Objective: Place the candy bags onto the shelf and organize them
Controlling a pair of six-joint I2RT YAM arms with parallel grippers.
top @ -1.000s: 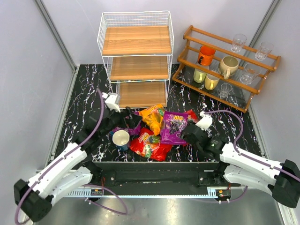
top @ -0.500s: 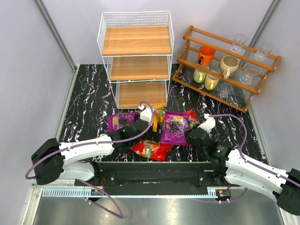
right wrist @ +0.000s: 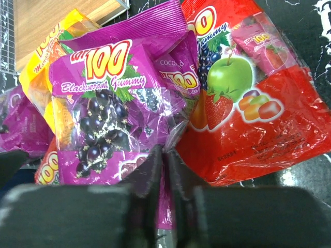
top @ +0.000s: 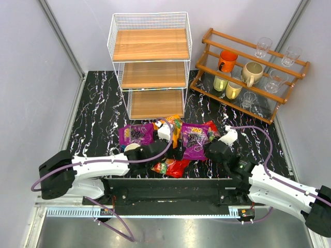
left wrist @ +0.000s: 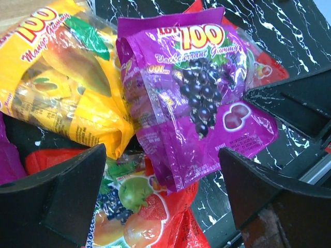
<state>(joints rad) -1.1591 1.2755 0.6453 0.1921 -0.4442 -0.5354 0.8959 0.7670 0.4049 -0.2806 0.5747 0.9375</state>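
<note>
Five candy bags lie in a heap in front of the white wire shelf (top: 150,62): a purple one (top: 135,134) at the left, an orange one (top: 175,125), a purple one (top: 194,140), a red one (top: 211,126) and a red one (top: 174,166) nearest the arms. My left gripper (top: 178,152) is open and empty, its jaws wide above the middle purple bag (left wrist: 196,103) and the near red bag (left wrist: 139,212), with the orange bag (left wrist: 67,88) to their left. My right gripper (right wrist: 165,170) is shut, its tips at the right edge of the purple bag (right wrist: 103,103), beside the red bag (right wrist: 248,119).
A white-and-blue cup (top: 132,148) stands partly hidden behind my left arm. A brown stepped rack (top: 248,72) with mugs and glasses stands at the back right. The shelf's three boards are bare. The table's front edge runs just below the near red bag.
My left arm has swung from the left side of the heap of bags to its middle, uncovering the left purple bag. The right arm has shifted slightly and closed its gripper.
</note>
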